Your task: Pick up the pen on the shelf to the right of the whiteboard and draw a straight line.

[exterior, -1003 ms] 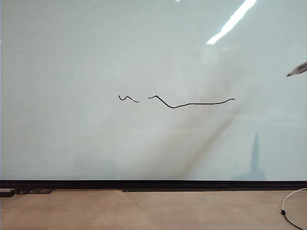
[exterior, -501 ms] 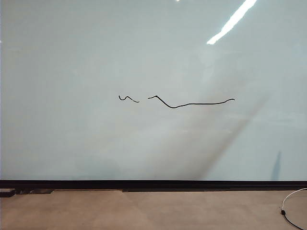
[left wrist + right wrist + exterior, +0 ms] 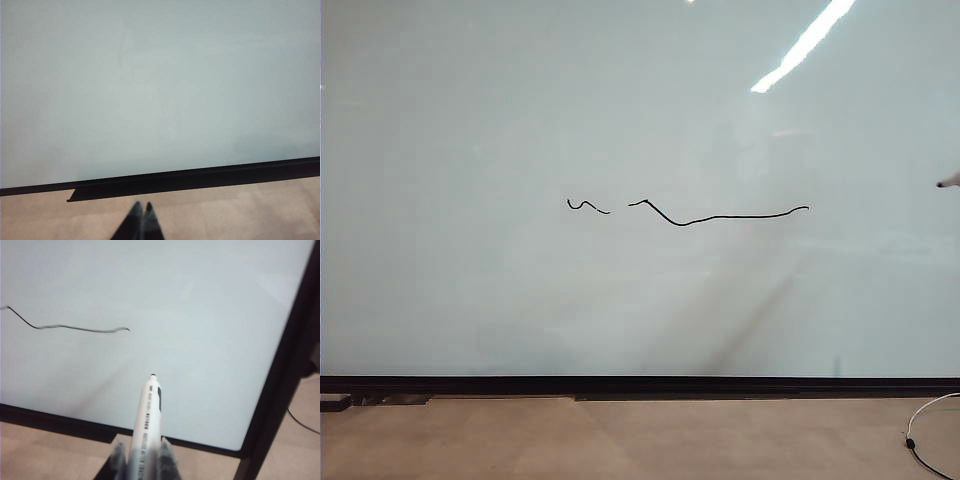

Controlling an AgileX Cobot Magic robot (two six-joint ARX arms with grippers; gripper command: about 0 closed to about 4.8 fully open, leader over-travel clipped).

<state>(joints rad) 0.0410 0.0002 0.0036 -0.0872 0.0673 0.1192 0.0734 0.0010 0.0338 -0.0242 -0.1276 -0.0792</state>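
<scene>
The whiteboard fills the exterior view, with a wavy black line across its middle and a short squiggle at its left end. My right gripper is shut on the white pen. The pen's dark tip points toward the board, right of the line's end. Only the pen's tip pokes in at the exterior view's right edge. My left gripper is shut with nothing in it, low in front of the board's black bottom strip. The shelf is out of view.
Tan floor runs below the board. A white cable lies on it at the right. The board's black side frame stands to the right of the pen. A dark block sits at the bottom left.
The pen left the exterior view's right edge, then came back lower with only its tip showing. Its shadow on the board slid left and faded. The left gripper has not moved.
</scene>
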